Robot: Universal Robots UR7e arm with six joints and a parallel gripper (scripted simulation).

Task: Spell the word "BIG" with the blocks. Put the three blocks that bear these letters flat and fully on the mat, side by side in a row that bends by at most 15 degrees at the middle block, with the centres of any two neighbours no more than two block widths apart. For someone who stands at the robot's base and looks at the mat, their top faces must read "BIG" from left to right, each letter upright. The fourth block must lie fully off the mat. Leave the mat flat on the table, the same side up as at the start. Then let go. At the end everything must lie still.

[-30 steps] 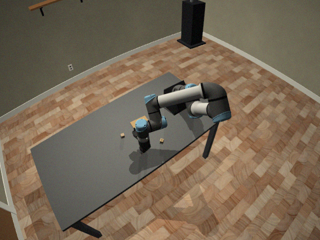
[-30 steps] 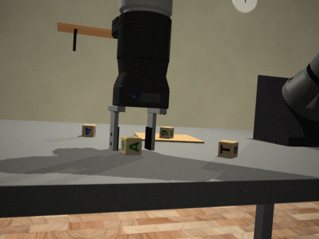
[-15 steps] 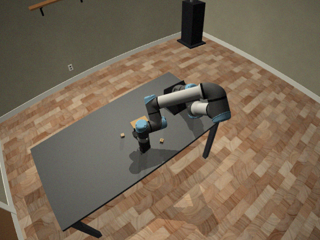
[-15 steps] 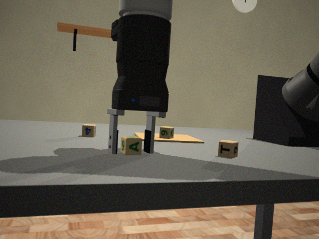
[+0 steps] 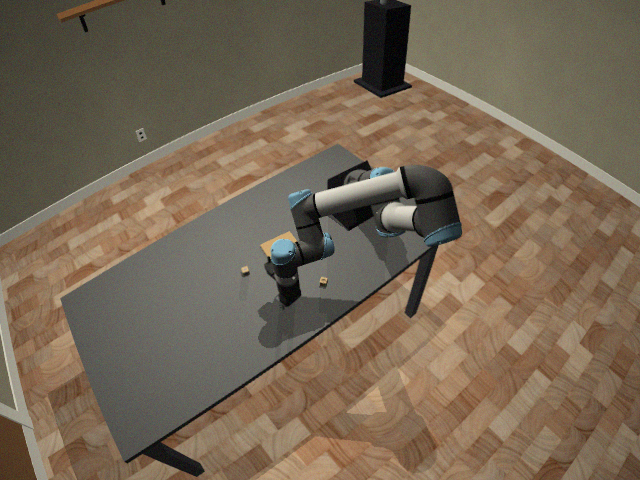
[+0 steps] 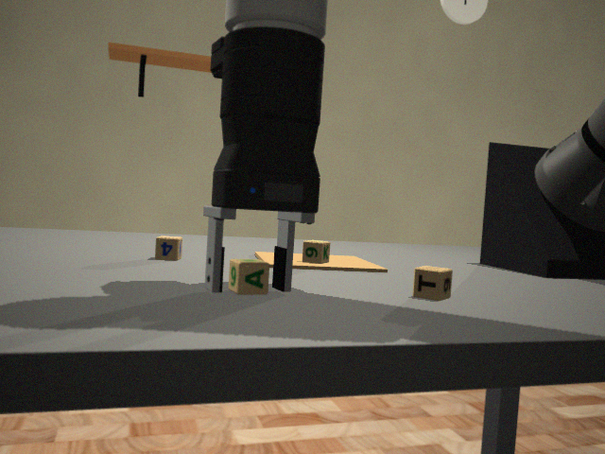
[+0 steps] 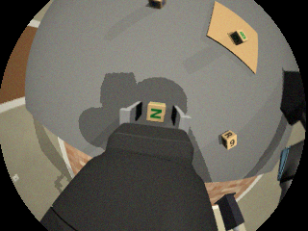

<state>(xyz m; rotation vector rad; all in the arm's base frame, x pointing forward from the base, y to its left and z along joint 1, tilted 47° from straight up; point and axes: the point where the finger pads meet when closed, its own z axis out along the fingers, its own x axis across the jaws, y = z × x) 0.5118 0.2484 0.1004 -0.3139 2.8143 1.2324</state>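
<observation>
Hovering my tool (image 6: 249,264) (image 7: 157,110), spread wide, around the wooden block (image 6: 249,276) (image 7: 156,112): green A and 6 on its sides, green N-like letter on top.

Looks like matt, lightly grained wood on the blocks (image 5: 245,270) (image 6: 432,283) (image 7: 156,112). Appears smooth and matt across the grey table (image 5: 155,320) (image 6: 195,375) (image 7: 72,63). Reads as patterned wood at the floor (image 5: 491,310) (image 6: 341,429) (image 7: 77,159). Resembles dull grey metal on the fingers (image 6: 213,253), smooth plastic on the arm's blue caps (image 5: 282,252).
</observation>
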